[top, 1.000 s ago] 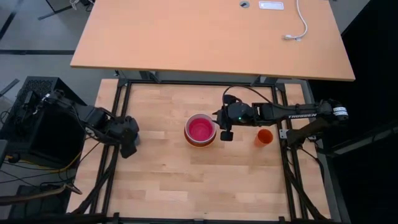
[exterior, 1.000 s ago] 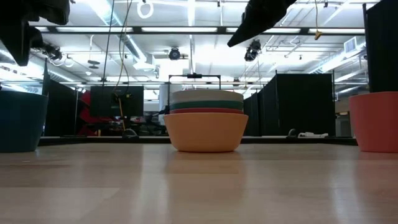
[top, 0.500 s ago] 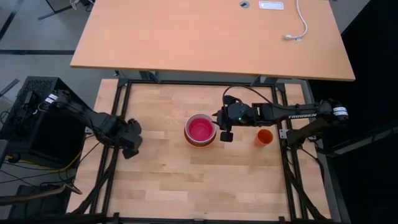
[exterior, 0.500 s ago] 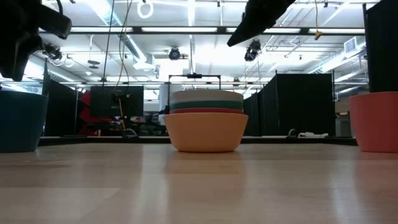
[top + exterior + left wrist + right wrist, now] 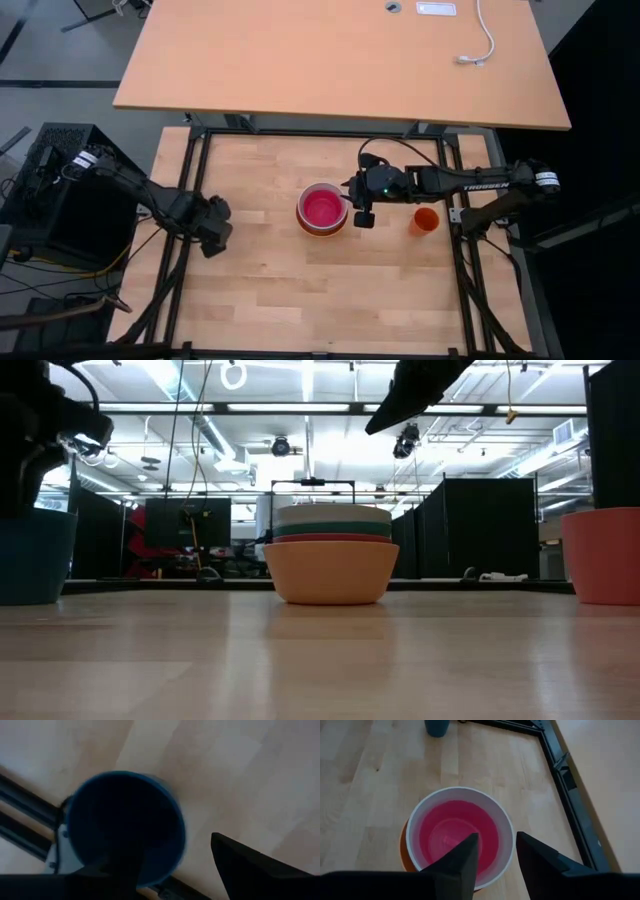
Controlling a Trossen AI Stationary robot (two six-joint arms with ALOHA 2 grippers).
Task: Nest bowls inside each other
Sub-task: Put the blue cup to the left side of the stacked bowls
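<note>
Bowls [image 5: 323, 210] nested mid-tabletop [image 5: 300, 290] — pink inside white, teal, red, orange beneath. Right claw [image 5: 494, 851] hanging just over the stack's rim, fingers apart, pinching nothing; any dip could snag the white lip and tip the stack. Left claw [image 5: 175, 870] spread over the dark blue cup [image 5: 125, 825] just inside the frame rail.
</note>
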